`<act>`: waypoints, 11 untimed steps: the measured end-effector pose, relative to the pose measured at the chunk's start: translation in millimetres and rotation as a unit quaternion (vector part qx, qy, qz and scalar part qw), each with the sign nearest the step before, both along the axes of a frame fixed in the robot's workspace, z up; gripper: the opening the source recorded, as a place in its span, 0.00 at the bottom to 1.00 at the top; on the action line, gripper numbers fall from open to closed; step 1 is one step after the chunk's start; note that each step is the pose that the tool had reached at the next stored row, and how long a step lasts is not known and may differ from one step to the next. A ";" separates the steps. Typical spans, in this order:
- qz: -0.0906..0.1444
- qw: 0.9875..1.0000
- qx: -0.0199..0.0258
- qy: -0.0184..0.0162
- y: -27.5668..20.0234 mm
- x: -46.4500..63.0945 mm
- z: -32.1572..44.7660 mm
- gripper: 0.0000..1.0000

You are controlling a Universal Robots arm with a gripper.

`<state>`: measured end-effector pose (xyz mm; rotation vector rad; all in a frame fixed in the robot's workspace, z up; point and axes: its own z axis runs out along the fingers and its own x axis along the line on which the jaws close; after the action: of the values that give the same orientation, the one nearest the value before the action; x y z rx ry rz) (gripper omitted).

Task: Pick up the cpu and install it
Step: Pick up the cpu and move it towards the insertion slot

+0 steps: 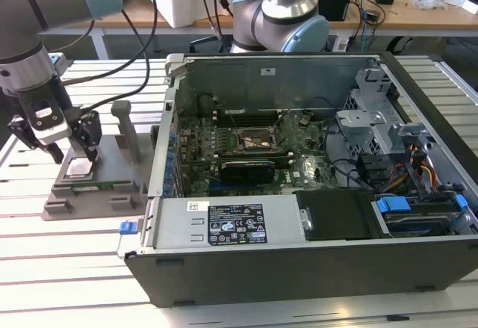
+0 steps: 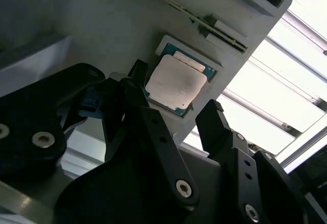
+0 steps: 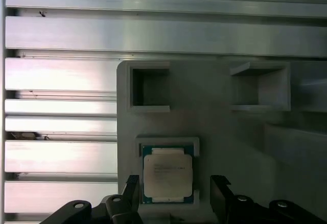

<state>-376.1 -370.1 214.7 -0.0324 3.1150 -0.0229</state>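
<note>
Jaws of the black gripper stand apart either side of the small square silver-topped cpu, seated in the grey plastic holder at nine o'clock from the open computer case; best, I judge, to stay centred and close gently on opposite edges

From my station I can't make out a single word or number anywhere. In the first wrist view, the cpu carries faint lines of print on its metal top, too pale for me to read. In the exterior view, the computer case has a black label crowded with white print and symbols on its silver near panel. A small white sticker sits just beside it, and a far white sticker is on the inner back wall. All are illegible.
</note>
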 end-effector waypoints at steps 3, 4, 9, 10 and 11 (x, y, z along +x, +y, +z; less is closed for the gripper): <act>0.000 1.000 0.000 0.000 0.0 0.0 -5.5 0.66; 0.000 1.000 0.000 0.000 0.0 -0.1 -7.4 0.66; 0.000 1.000 0.000 0.000 -0.3 0.0 -16.4 0.66; 0.000 1.000 0.000 0.000 -0.4 -0.1 -17.1 0.66; 0.000 1.000 0.000 0.000 -0.4 -0.8 -17.8 0.66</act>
<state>-376.8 -370.5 196.8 -0.0334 3.1150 -0.0227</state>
